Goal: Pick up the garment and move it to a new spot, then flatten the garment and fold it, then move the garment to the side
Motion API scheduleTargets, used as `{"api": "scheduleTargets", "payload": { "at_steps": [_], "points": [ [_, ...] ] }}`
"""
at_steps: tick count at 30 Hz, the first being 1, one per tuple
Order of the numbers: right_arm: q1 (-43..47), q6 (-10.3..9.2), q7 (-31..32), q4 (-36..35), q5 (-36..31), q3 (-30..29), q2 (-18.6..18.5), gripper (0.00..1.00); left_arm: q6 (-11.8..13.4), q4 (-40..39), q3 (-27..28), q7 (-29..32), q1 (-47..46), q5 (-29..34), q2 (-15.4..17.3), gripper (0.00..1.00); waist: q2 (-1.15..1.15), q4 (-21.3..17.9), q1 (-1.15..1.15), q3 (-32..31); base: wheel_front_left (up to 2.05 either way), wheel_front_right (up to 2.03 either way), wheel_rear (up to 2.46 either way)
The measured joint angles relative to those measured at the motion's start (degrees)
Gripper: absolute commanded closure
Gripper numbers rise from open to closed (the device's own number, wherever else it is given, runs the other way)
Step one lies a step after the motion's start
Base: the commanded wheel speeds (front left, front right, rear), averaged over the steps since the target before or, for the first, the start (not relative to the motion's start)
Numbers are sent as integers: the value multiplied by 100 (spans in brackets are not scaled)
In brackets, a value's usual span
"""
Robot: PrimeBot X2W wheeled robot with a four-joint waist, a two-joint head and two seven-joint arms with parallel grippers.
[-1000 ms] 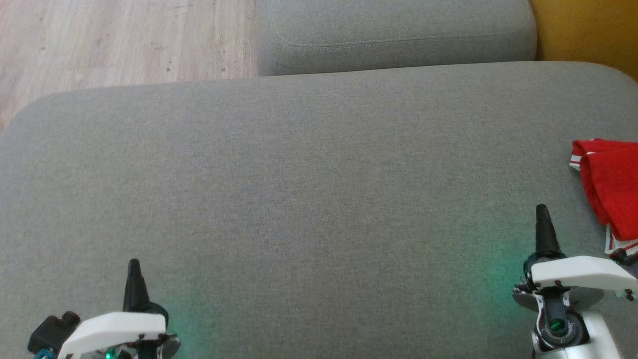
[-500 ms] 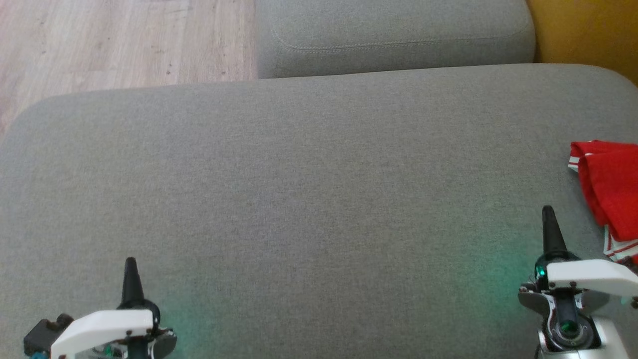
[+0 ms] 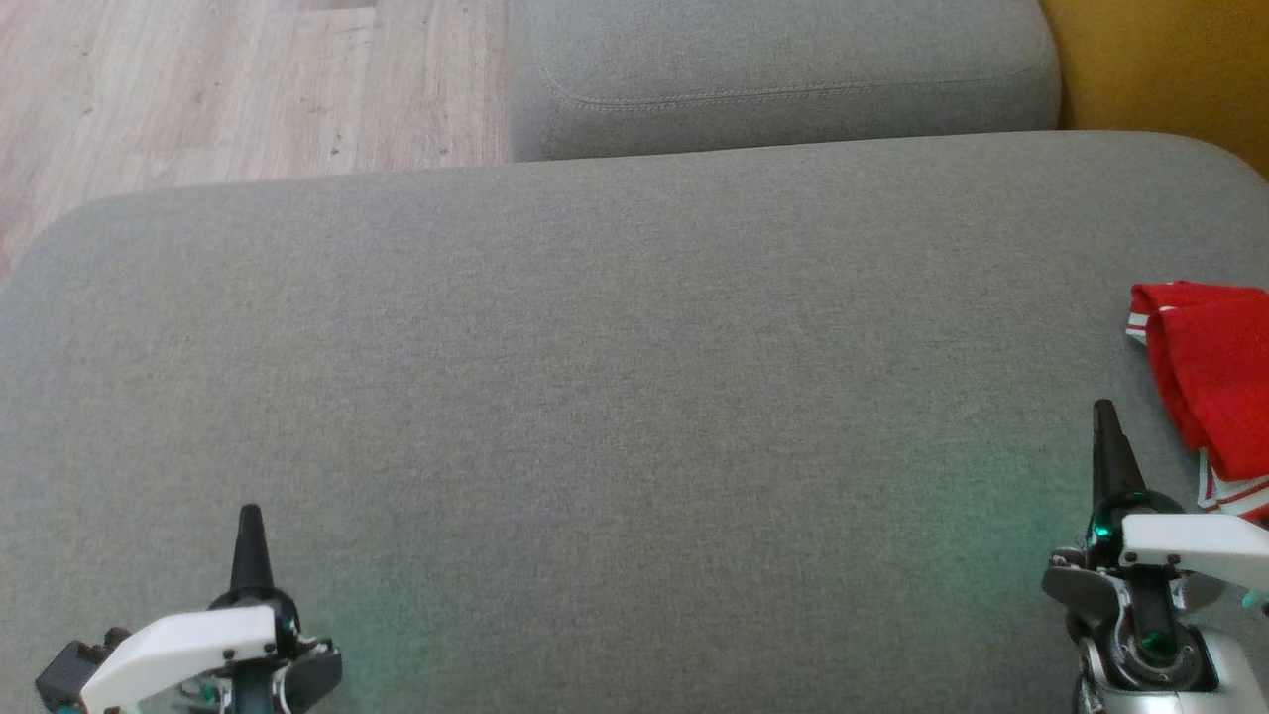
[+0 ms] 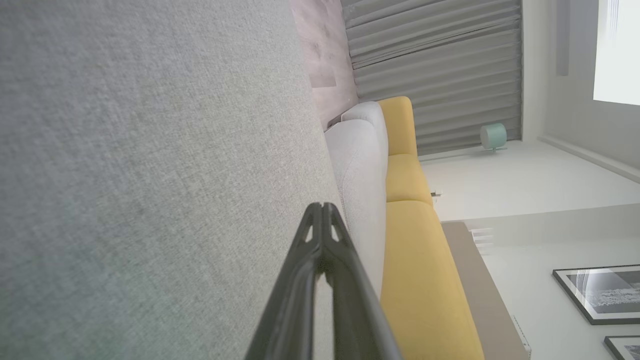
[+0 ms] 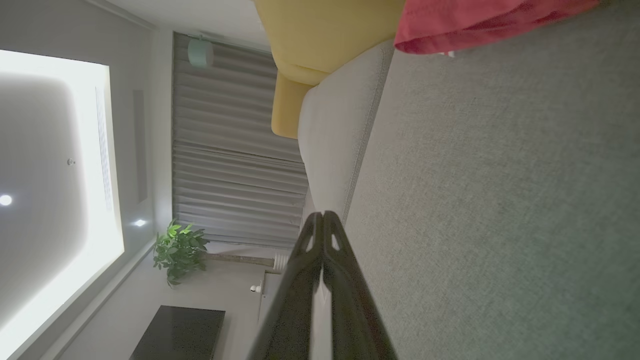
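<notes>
Sitting pinched shut and empty, the dark left fingers [image 3: 248, 555] have drifted a touch left over the grey fabric sofa cushion [image 3: 634, 397]. The right fingers [image 3: 1108, 446], closed on nothing too, edged rightward, closer to the red garment with striped trim [image 3: 1214, 377] at the cushion's right edge.

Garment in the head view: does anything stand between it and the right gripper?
Nothing visible does. Only bare grey cushion lies between the shut right gripper and the garment, which the frame's right edge cuts off.
</notes>
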Motion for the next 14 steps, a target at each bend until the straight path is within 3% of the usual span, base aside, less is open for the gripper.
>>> {"api": "scheduleTargets", "payload": {
  "at_steps": [14],
  "points": [
    [77,0,221,-211,938,-107,0,100,-56,-65,75,223,-67,-848,-1,100,0,-9,0,-42,0,0,0]
  ]
}}
